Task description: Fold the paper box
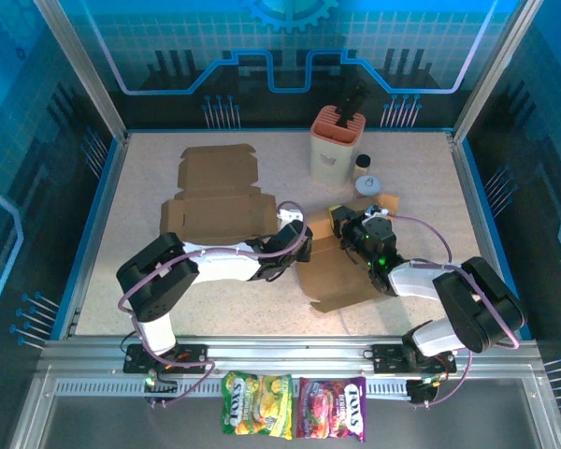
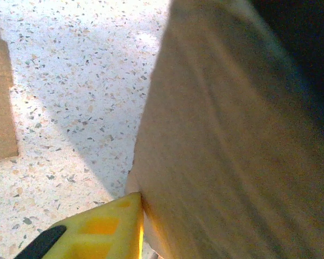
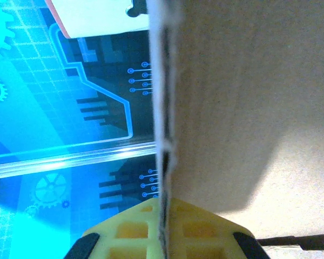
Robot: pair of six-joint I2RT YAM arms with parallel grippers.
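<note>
Top external: the paper box point(image 1: 341, 285) lies mid-table, mostly flat with one flap point(image 3: 232, 108) lifted, so I'd say nearly all the folding's left. My right gripper point(image 1: 344, 224) is pinched tight on that flap at the box's 12 o'clock. My left gripper point(image 1: 294, 241) sits at 10 o'clock, grip impossible to tell.

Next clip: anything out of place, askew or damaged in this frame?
A yellow candy bag and a purple candy bag lie on the metal frame at the near edge, off the table, with no part in folding. The paper box sits skewed mid-fold, undamaged as far as shows.
</note>
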